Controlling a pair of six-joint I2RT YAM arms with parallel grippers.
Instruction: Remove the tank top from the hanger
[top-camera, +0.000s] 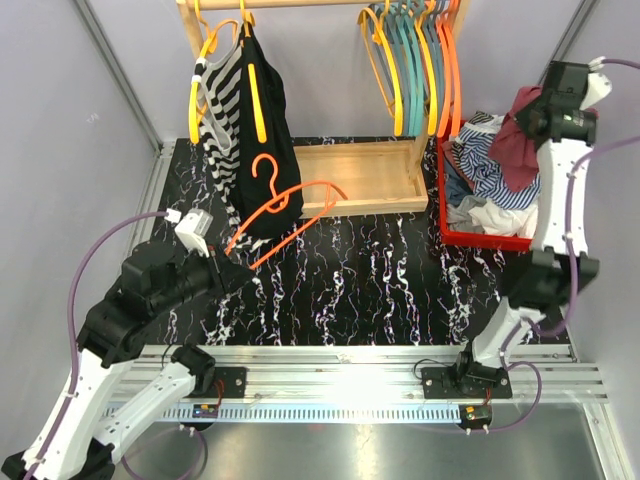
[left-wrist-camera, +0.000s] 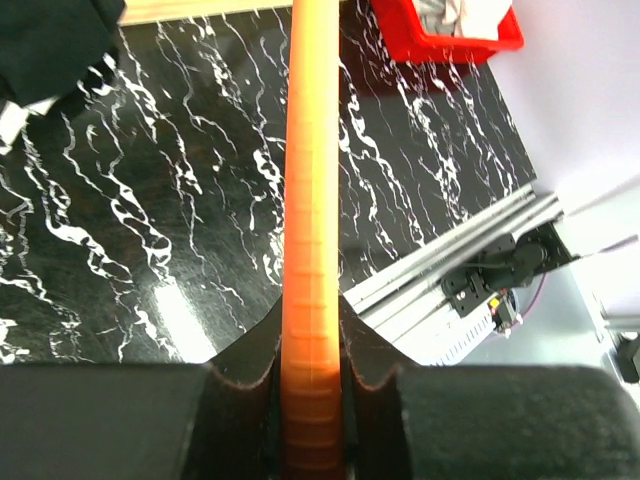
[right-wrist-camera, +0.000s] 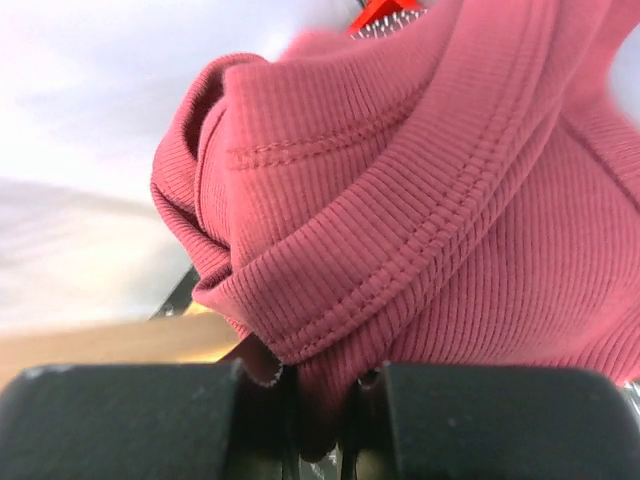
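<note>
My left gripper (left-wrist-camera: 312, 370) clamps the orange hanger (left-wrist-camera: 310, 180) left of the bin (top-camera: 487, 240); my right gripper (right-wrist-camera: 320, 392) pinches the red top (right-wrist-camera: 430, 200), apparently above the bin.

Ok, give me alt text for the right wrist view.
The right fingers are shut on a fold of the dark red ribbed tank top, which fills most of the frame. A red bin corner shows at the top, pale wall at left.

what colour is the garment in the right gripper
Dusty red, ribbed knit. The garment shows best in the right wrist view, pinched in the right gripper.
</note>
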